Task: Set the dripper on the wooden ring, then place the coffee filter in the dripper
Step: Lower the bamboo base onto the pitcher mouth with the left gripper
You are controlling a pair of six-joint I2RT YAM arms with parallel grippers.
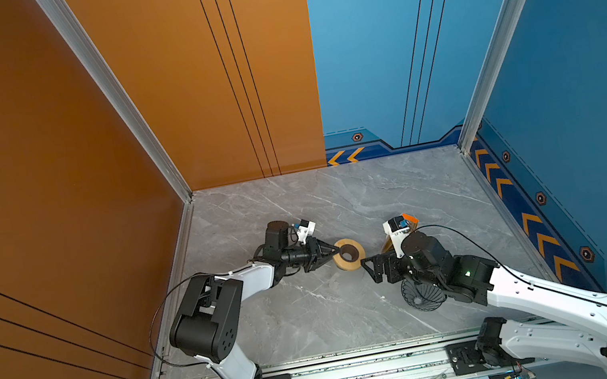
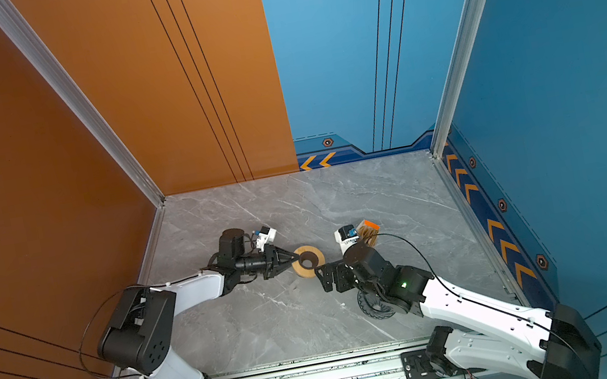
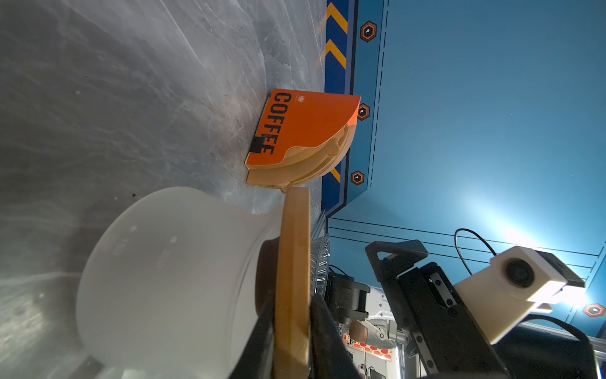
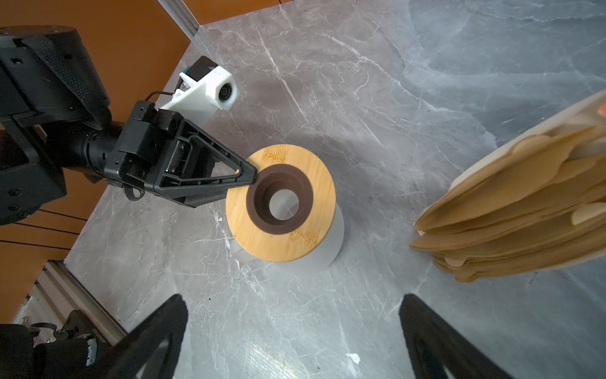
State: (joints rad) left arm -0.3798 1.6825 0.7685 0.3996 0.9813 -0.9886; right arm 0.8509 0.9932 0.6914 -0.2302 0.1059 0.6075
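Right pincer [image 4: 292, 308] wide and empty; left pincer [image 4: 251, 177] tight on wooden ring [image 4: 295, 242]; dripper [image 1: 422, 298] mouth-up, axis near upright.

The ring [image 4: 296, 162] is matt grained wood. The worktop [image 4: 360, 82] looks like smooth grey marble, the stacked filters [image 4: 524, 203] matt paper, the dripper [image 1: 421, 298] dark and ribbed.

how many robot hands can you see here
2. The left hand is closed on the rim of the wooden ring; the right hand hangs open just beside that ring. None seems hidden.
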